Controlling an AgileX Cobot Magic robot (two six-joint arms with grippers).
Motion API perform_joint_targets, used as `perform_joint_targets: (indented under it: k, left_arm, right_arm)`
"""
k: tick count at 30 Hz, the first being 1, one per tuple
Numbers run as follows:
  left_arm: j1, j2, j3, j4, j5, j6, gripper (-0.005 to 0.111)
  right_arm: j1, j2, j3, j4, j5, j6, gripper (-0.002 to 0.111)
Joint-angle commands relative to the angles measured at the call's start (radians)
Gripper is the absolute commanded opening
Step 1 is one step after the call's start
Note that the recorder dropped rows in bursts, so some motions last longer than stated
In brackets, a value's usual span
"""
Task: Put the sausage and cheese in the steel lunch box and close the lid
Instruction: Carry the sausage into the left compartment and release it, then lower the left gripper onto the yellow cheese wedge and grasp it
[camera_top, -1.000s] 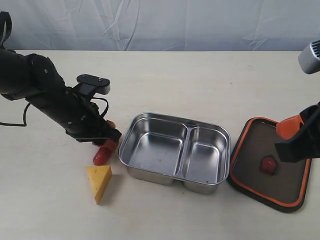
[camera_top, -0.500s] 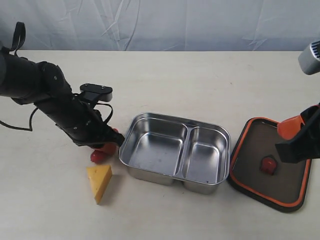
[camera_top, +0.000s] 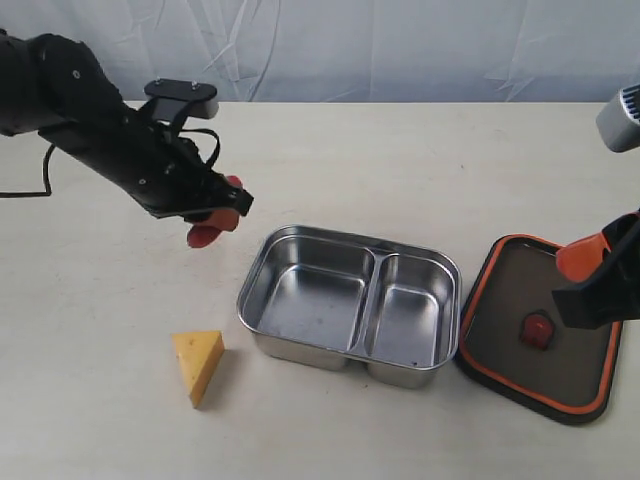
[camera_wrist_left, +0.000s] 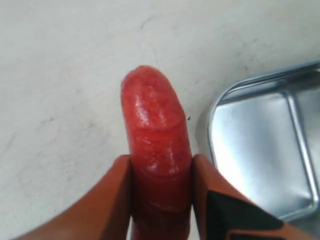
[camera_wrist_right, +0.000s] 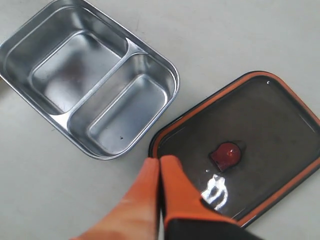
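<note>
My left gripper (camera_top: 222, 212) is shut on the red sausage (camera_top: 203, 234), holding it above the table just left of the steel lunch box (camera_top: 350, 304). Up close, the sausage (camera_wrist_left: 156, 145) is pinched between the two orange fingers (camera_wrist_left: 114, 200), with the box's corner (camera_wrist_left: 265, 150) beside it. The yellow cheese (camera_top: 198, 364) wedge lies on the table in front of the box's left end. The dark lid (camera_top: 540, 330) with its orange rim lies flat to the right of the box. My right gripper (camera_wrist_right: 160, 161) is shut and empty above the lid's (camera_wrist_right: 240, 145) near edge.
Both compartments of the box (camera_wrist_right: 95, 85) hold nothing. A red-orange valve tab (camera_wrist_right: 226, 154) sits at the lid's centre. A grey object (camera_top: 620, 115) sticks in at the right edge. A pale cloth backdrop (camera_top: 330, 50) runs along the far table edge.
My left gripper closed on the sausage at the table and has lifted it up and away from the cheese. The right arm, box and lid have not moved.
</note>
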Motion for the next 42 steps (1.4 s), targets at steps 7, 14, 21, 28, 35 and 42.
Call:
perform_joint_targets:
  k: [7, 14, 21, 28, 35, 42]
  left_arm:
    - [-0.196, -0.03, -0.009, -0.032, -0.04, 0.007, 0.0]
    - [-0.25, -0.026, -0.009, -0.063, -0.08, 0.005, 0.011]
    - [-0.25, -0.026, -0.009, -0.061, -0.04, 0.005, 0.055]
    - [-0.206, -0.053, -0.009, 0.126, 0.203, -0.089, 0.052]
    - [-0.137, -0.062, -0.009, 0.238, 0.416, -0.2, 0.052]
    - [-0.133, -0.062, -0.009, 0.26, 0.507, -0.351, 0.052]
  right_arm:
    - [0.0, -0.005, -0.007, -0.011, 0.001, -0.003, 0.0]
    - [0.0, -0.005, -0.007, -0.011, 0.011, -0.003, 0.0]
    - [0.0, -0.005, -0.007, -0.011, 0.011, -0.003, 0.0]
    - [0.0, -0.005, -0.007, -0.041, 0.045, -0.003, 0.0]
    - [0.0, -0.005, -0.007, -0.041, 0.045, -0.003, 0.0]
    - [0.0, -0.005, -0.007, -0.04, 0.043, 0.005, 0.0]
